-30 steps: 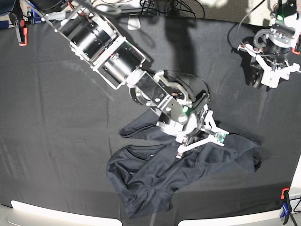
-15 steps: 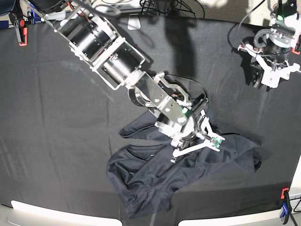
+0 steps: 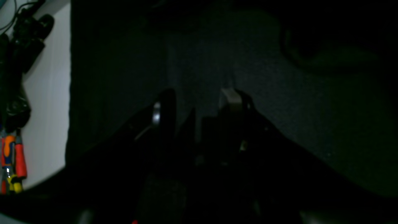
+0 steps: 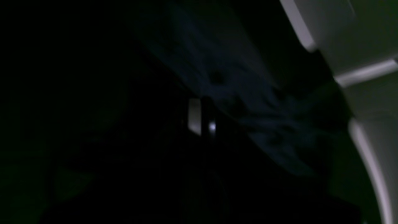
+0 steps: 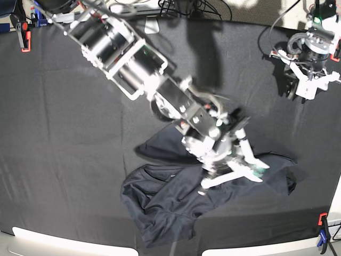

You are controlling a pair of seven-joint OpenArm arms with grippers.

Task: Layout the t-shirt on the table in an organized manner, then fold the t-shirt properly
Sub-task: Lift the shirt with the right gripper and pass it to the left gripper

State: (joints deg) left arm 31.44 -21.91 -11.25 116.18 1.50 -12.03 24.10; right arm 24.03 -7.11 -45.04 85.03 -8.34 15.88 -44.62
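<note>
The dark t-shirt point(image 5: 165, 202) lies crumpled on the black-covered table point(image 5: 64, 133), front and centre, with one part trailing off to the right. My right gripper point(image 5: 230, 178) is raised over the shirt's upper middle, blurred by motion. In the right wrist view its fingertips point(image 4: 195, 115) are pressed together at a fold of the shirt point(image 4: 248, 102), so it is shut on the cloth. My left gripper point(image 5: 309, 88) hovers at the back right, far from the shirt. It point(image 3: 197, 102) stands open over bare table cloth with nothing between its fingers.
Orange clamps sit at the back left corner point(image 5: 24, 37) and the front right corner point(image 5: 323, 229). A pale rim point(image 5: 64, 242) runs along the front edge. Cables and gear lie beyond the back edge point(image 5: 176, 8). Another clamp point(image 3: 12, 158) shows at the left of the left wrist view.
My right gripper closed from wide open to shut on the shirt and shifted slightly toward the front right. The left arm stayed still.
</note>
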